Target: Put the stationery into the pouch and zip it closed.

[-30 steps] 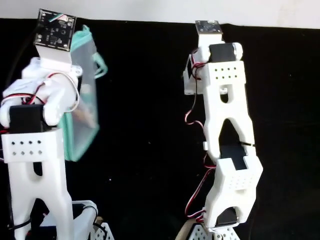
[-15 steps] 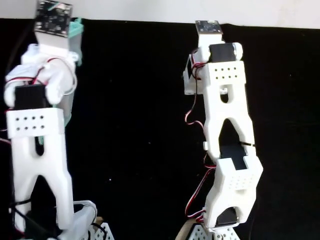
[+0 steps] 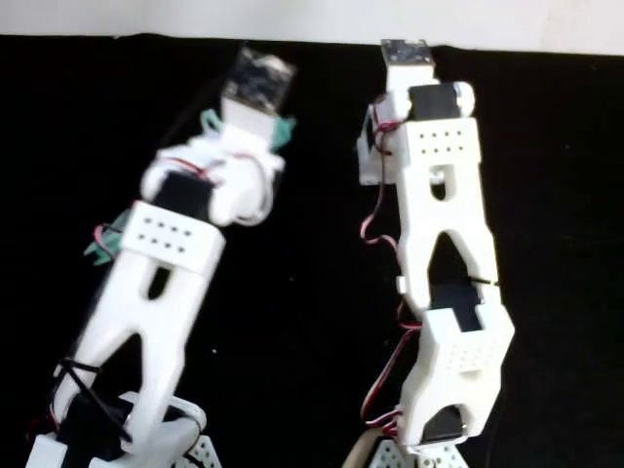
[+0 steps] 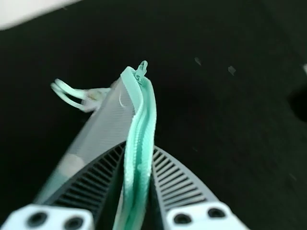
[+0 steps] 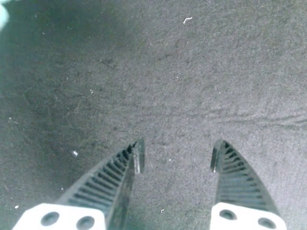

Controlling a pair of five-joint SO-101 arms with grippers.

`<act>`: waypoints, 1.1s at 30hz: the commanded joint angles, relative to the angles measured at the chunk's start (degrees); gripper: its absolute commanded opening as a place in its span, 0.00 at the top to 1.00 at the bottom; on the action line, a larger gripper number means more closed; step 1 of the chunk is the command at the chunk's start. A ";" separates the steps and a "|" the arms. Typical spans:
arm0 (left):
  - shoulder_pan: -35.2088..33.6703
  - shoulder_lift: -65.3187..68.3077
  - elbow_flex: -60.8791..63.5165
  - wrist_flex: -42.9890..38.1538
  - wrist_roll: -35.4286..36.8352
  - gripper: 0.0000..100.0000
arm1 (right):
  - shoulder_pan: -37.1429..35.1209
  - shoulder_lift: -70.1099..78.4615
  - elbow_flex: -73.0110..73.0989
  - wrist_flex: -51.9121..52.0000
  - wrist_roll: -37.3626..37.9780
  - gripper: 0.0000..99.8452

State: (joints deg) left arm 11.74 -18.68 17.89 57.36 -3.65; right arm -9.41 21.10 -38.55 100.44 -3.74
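A black cloth (image 5: 192, 72) covers the table. The left gripper (image 4: 139, 151) is closed on the pouch (image 4: 105, 132), and its two jaws press the mint green zip edge (image 4: 144, 115) from both sides. The pouch sticks out forward from the jaws, with the zip pull (image 4: 142, 67) at its far end and a green loop (image 4: 67, 93) beside it. The right gripper (image 5: 178, 148) stands wide open over the cloth and holds nothing.

Pouch (image 4: 139, 120): see-thru, mint zip + loop, zip looks shut, gripped edge-on betw. left jaws.
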 commanded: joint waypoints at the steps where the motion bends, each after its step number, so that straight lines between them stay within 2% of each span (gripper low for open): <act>1: 4.18 -0.13 4.09 -5.45 3.87 0.99 | -0.13 -3.82 -0.57 0.57 -0.62 0.77; 5: 8.04 -0.13 7.96 -9.41 4.13 0.99 | 1.19 -3.82 -0.57 0.57 -0.70 0.77; 10: 12.44 -0.04 10.77 -9.49 4.13 0.99 | 4.44 -3.82 -0.66 0.57 -0.70 0.77; 16: 16.31 -0.04 13.05 -9.32 4.13 0.80 | 5.14 -3.82 -0.48 0.57 -0.70 0.77; 26: 17.01 -0.57 11.30 -9.05 4.13 0.80 | 5.05 -3.82 -0.13 0.57 -0.70 0.77; 33: 20.62 -0.66 -0.48 2.37 4.13 0.80 | 5.05 -3.82 -0.13 0.57 -0.70 0.77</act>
State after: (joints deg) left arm 29.85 -18.42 24.40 55.25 0.04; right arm -4.84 21.10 -38.55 100.44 -3.74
